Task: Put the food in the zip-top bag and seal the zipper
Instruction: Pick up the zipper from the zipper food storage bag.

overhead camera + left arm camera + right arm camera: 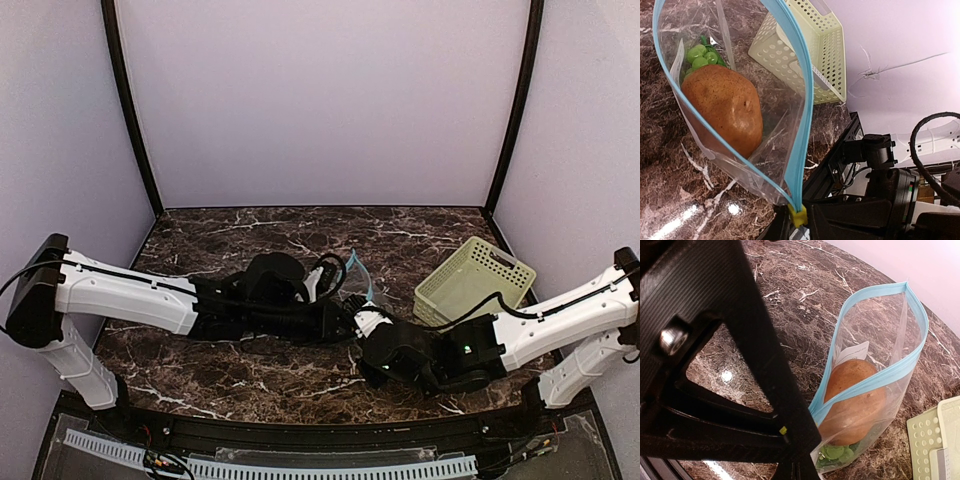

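zip-top bag (pixel 880 365), mouth gaping, sits mid-table with the food (pixel 725 110) inside: a brown oval and a green lump. left gripper is clenched on the zipper (pixel 802 125) end; the right gripper jaws cannot be told. dark marbled table (pixel 250 240) spreads beyond, then a pale green basket (pixel 475 280), then plain lilac walls (pixel 320 100).

Staring straight into a clear zip-top bag (pixel 777 135), mouth wide open, w/ teal-blue zipper (pixel 807 125) looping round the opening and meeting at bottom center by a small yellow bit (pixel 799 217). Got a brown-orange potato (pixel 725 107) inside, nearest the mouth, plus lumpy green veg (pixel 701 55) tucked just behind it. White label (pixel 676 65) on left wall of bag. Pale green slotted basket (pixel 805 45) beyond, on dark marble table (pixel 670 170). Black arm hardware (pixel 885 200) bottom right.
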Motion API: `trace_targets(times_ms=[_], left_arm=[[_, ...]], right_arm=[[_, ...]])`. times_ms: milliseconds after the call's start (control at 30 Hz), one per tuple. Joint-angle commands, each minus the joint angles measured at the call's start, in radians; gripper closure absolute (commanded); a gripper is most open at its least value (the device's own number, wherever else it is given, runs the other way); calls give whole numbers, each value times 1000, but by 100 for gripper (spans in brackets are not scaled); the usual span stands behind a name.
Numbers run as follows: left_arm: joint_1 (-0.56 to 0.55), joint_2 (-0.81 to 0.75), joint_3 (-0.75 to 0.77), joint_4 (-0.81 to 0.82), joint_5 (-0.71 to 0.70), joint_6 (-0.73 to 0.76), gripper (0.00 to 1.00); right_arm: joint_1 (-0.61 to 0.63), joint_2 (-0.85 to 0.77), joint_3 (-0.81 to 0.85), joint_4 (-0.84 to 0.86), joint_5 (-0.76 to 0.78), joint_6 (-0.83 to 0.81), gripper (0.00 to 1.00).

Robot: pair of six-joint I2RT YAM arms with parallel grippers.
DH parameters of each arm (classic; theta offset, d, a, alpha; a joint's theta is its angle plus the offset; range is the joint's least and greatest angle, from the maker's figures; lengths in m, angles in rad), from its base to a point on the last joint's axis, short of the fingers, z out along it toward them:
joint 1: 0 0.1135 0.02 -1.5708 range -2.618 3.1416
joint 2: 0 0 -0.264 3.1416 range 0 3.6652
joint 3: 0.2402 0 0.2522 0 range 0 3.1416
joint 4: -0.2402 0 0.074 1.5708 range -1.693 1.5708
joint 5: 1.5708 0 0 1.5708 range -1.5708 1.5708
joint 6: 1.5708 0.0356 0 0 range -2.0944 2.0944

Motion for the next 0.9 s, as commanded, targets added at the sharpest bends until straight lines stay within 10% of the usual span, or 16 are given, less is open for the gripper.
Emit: trace_targets(times_ms=[0, 867], left_arm=[[-1, 3, 15, 5, 8, 0, 88], [58, -50, -31, -12, -61, -18, 99]], right_arm=[[1, 12, 8, 27, 21, -9, 100], [82, -2, 10, 34, 13, -122, 100]])
